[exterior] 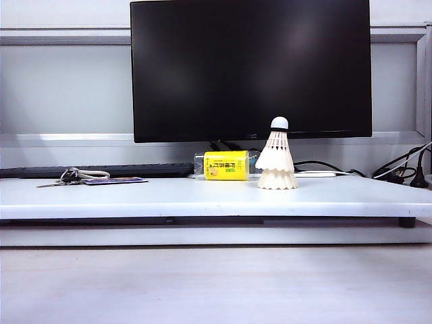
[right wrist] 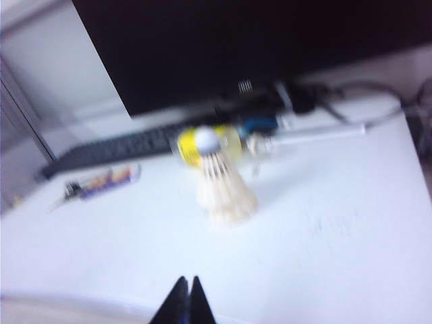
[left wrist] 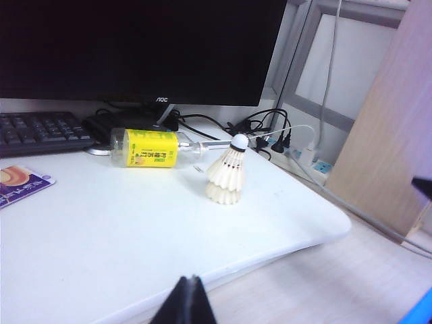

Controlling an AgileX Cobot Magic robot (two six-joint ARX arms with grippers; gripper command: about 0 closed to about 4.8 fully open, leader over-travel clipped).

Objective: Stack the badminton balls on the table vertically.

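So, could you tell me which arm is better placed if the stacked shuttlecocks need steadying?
Probably the right: the white feather shuttlecock stack stands right of the table's middle. Both the right tool and the left tool are shut, clear of it.

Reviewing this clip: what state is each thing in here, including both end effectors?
Badminton balls: stacked one in the other, upright, cork tip up, standing free on the table.
Yellow-labelled bottle: lying on its side behind the stack.
Monitor: screen dark.
Left end effector: shut, empty, back from the stack.
Right end effector: shut, empty, back from the stack.
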